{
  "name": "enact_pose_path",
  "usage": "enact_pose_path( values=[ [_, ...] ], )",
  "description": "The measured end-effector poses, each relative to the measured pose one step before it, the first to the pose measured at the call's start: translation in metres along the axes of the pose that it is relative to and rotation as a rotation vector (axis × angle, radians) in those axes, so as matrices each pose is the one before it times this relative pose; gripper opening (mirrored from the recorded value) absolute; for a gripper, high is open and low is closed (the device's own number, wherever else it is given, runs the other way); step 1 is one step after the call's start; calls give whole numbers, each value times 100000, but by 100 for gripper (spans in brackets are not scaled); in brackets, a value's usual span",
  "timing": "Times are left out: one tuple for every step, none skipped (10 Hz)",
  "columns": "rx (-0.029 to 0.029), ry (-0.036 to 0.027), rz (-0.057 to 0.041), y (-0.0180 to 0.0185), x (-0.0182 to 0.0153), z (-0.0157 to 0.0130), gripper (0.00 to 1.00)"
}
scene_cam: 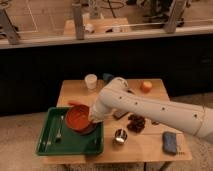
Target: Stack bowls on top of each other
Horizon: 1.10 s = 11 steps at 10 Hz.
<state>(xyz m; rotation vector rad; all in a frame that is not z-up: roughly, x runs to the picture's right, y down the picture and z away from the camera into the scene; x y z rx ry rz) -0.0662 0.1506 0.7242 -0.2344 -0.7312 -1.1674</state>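
Note:
The glossy orange-red bowl (76, 116) sits in the green tray (47, 145) at the table's left front. A dark maroon rim (86, 130) shows under its near right edge, which looks like the purple-maroon bowl beneath it. My white arm reaches in from the right and bends down to the bowl. My gripper (93, 120) is at the bowl's right rim, hidden by the wrist.
A fork (59, 128) lies in the tray left of the bowl. On the wooden table (150, 152) stand a white cup (90, 81), a small metal cup (120, 135), an orange fruit (146, 86), a dark brown item (136, 122) and a blue-grey sponge (170, 141).

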Motion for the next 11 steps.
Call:
enact_pose_path(
  values=[
    [-345,123,-161,239,178,458,54],
    [-168,3,68,228,120,414,63],
    [164,-50,484,173,29,300,72],
    [586,116,1290,462,-32,121,79],
    [1422,323,1717,587,14,-390,80],
    [1259,-20,690,353,-6,-437,80],
    [2935,-121,1034,151,-31,-971,80],
    [3887,461,1561,53,40,-1700,80],
    [2608,742,1531,89,140,-1319,80],
    [3876,1616,3517,677,549,-1894,80],
    [3649,1519,3967,957,701,-1341,80]
  ],
)
